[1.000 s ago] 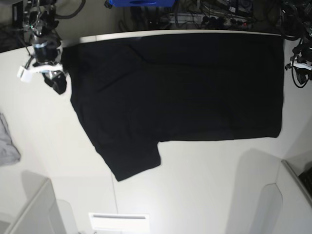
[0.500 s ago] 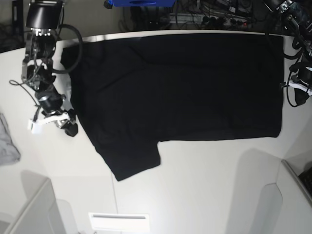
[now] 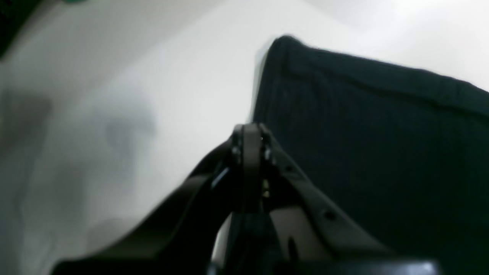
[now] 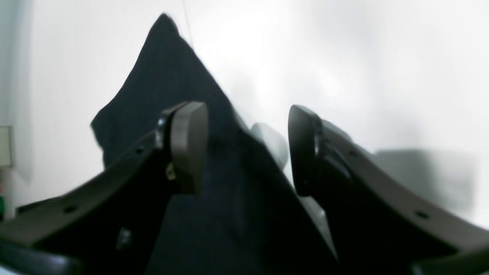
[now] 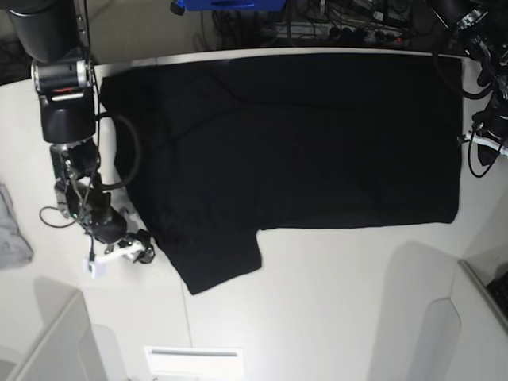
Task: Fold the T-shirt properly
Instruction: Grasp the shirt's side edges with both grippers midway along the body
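Observation:
The black T-shirt (image 5: 302, 135) lies spread flat on the white table, with one sleeve pointing toward the front edge. In the base view my right gripper (image 5: 143, 255) sits at the left, by that sleeve's outer edge. The right wrist view shows it open (image 4: 244, 149), with the T-shirt's (image 4: 164, 76) edge running under and between the fingers. My left gripper (image 5: 476, 147) is at the right, beside the hem. In the left wrist view it is shut (image 3: 248, 133) with nothing in it, just left of the T-shirt's (image 3: 382, 133) corner.
A small grey cloth (image 5: 12, 230) lies at the table's left edge. White partitions stand at the front left (image 5: 55, 341) and front right (image 5: 476, 317). A white label (image 5: 194, 361) sits at the front edge. Cables and a blue box (image 5: 230, 4) lie behind the table.
My right arm has travelled from the shirt's far left corner down its left edge to the sleeve. My left arm has come down beside the hem and its gripper has shut.

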`<state>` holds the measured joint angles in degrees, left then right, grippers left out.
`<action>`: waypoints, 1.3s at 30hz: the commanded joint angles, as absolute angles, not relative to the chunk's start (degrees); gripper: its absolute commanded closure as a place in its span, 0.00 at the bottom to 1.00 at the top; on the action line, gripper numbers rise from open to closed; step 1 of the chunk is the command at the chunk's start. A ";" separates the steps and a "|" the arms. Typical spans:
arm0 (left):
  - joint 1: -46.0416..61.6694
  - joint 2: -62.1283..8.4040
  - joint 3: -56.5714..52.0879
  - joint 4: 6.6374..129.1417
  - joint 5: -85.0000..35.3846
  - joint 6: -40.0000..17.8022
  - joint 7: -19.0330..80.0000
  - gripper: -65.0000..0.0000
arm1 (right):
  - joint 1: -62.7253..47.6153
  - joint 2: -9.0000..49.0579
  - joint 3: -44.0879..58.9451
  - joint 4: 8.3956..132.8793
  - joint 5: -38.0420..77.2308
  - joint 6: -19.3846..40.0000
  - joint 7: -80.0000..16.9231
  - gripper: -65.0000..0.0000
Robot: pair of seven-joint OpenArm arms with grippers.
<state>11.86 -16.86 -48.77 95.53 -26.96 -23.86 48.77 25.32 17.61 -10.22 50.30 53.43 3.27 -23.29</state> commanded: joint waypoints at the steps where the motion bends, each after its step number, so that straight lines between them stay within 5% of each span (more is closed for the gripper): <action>1: 11.47 -18.68 -49.27 96.22 -27.30 -23.87 47.16 1.00 | 28.70 18.07 -11.56 49.54 53.05 3.82 -21.32 0.52; 13: 10.68 -18.51 -48.92 95.87 -16.75 -23.87 46.90 1.00 | 39.52 14.02 -18.33 30.64 51.03 8.22 -18.33 0.52; 29: 10.59 -18.51 -49.19 94.73 -16.22 -23.87 46.81 1.00 | 38.73 9.36 -18.33 29.32 41.10 8.13 -18.33 0.54; 31: 10.59 -18.51 -49.01 94.73 -16.22 -23.87 46.81 1.00 | 38.64 9.36 -18.33 29.32 41.10 8.04 -18.24 0.64; 35: 8.84 -18.51 -48.84 94.02 -16.13 -23.87 47.08 1.00 | 38.11 9.36 -18.33 29.41 41.10 8.04 -18.15 1.00; 37: 7.16 -18.68 -48.84 91.82 -16.13 -23.87 47.08 1.00 | 38.11 9.36 -18.24 29.41 41.10 8.04 -17.19 1.00; 39: 4.70 -18.77 -49.10 89.45 -16.13 -23.87 47.08 0.85 | 38.02 9.36 -18.15 29.41 41.10 8.04 -16.75 1.00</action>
